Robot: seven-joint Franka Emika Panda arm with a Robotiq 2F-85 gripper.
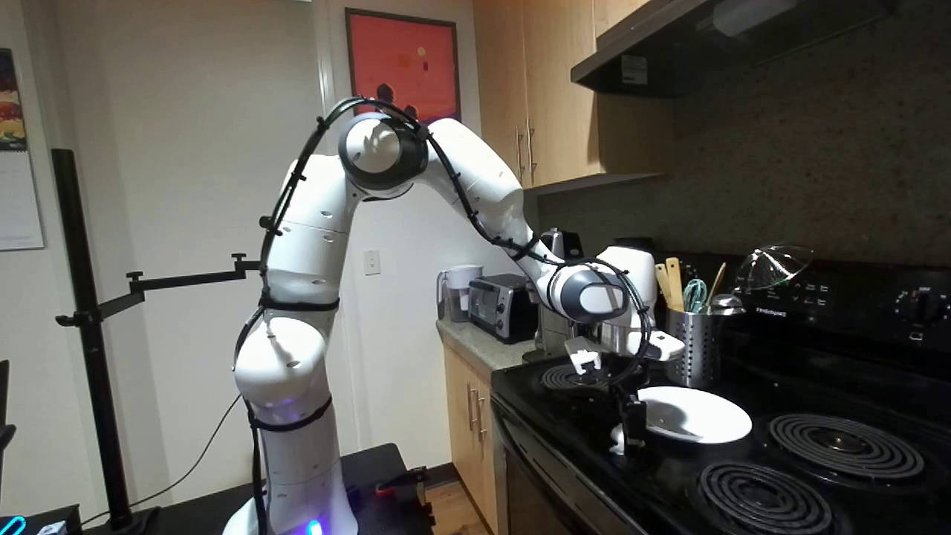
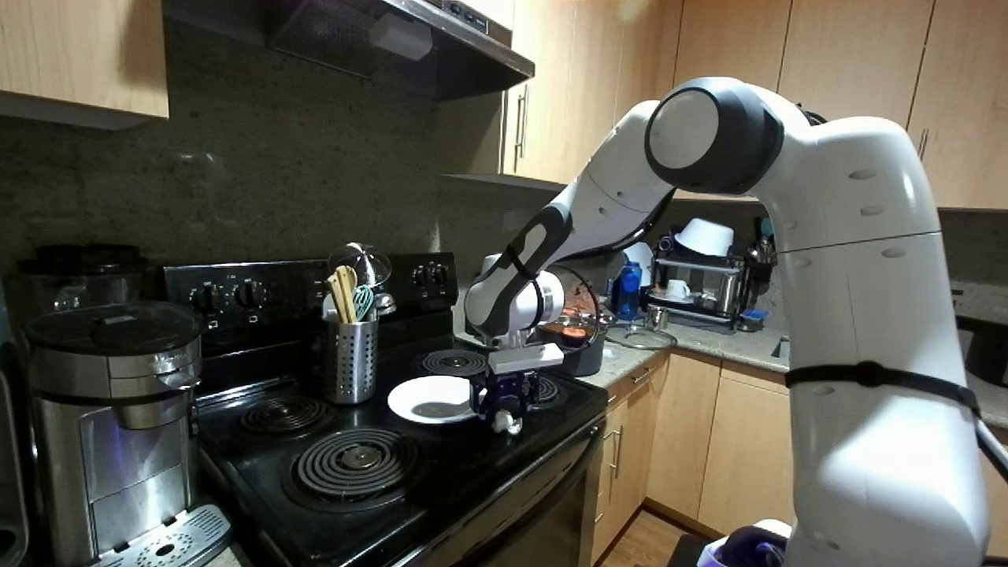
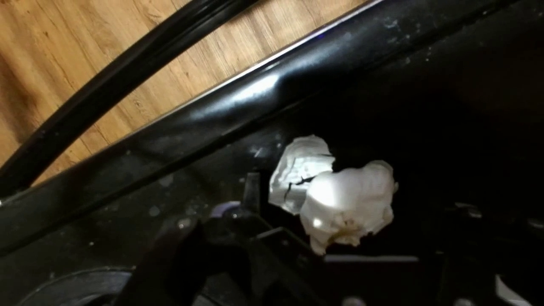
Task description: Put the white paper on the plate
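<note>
The white paper, a small crumpled wad, lies near the front edge of the black stove, in an exterior view (image 1: 617,440), in another view (image 2: 508,423) and large in the wrist view (image 3: 348,199). A paler white shape beside it may be its reflection. My gripper (image 1: 631,432) points down at the wad, and in an exterior view the gripper (image 2: 502,403) is right above and around it. In the wrist view a dark finger (image 3: 252,191) stands apart to its left; the other is lost in darkness. The plate (image 1: 698,416) is white and round, beside the gripper; it also shows here (image 2: 429,398).
A metal utensil holder (image 1: 692,345) stands behind the plate. Coiled burners (image 1: 843,446) surround it. A black pot (image 2: 583,354) stands at the stove's far side in an exterior view. The oven handle (image 3: 127,80) and wood floor lie beyond the stove's front edge.
</note>
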